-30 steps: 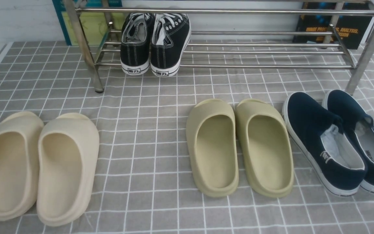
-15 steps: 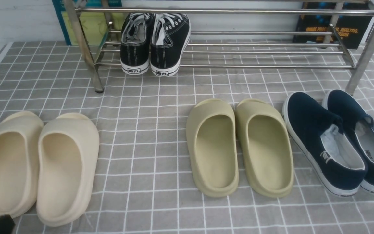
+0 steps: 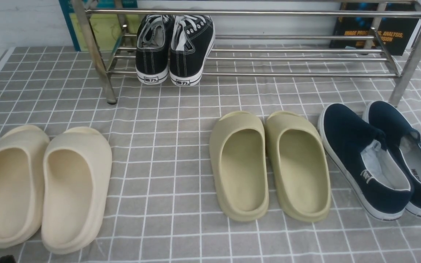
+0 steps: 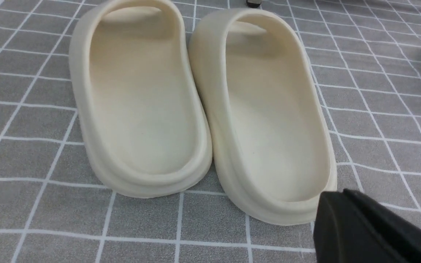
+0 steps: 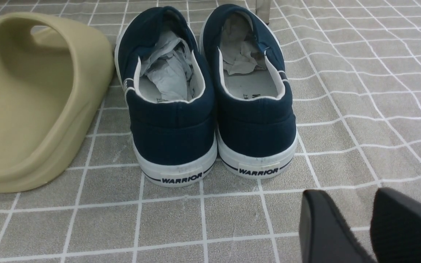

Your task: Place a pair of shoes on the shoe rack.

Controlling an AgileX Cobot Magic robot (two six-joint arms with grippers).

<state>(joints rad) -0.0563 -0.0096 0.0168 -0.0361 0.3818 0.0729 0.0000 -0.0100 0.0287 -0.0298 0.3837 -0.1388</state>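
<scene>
The pair of black canvas sneakers (image 3: 174,49) with white laces stands side by side on the lower bars of the silver shoe rack (image 3: 287,74), near its left end, heels toward me. My left gripper (image 4: 342,199) is shut and empty, low over the cloth just behind the heel of a cream slide. Only a dark sliver of it shows at the bottom left edge of the front view (image 3: 4,259). My right gripper (image 5: 347,197) is open and empty, low over the cloth behind the navy shoes' heels. It is out of the front view.
Cream slides (image 3: 46,186) lie front left, also in the left wrist view (image 4: 196,102). Olive slides (image 3: 269,164) lie in the middle. Navy slip-ons (image 3: 378,157) lie right, also in the right wrist view (image 5: 210,95). A dark book (image 3: 378,33) leans behind the rack.
The left gripper's dark tip came into the bottom left corner of the front view half a second ago and has since sunk lower. The shoes have not moved.
</scene>
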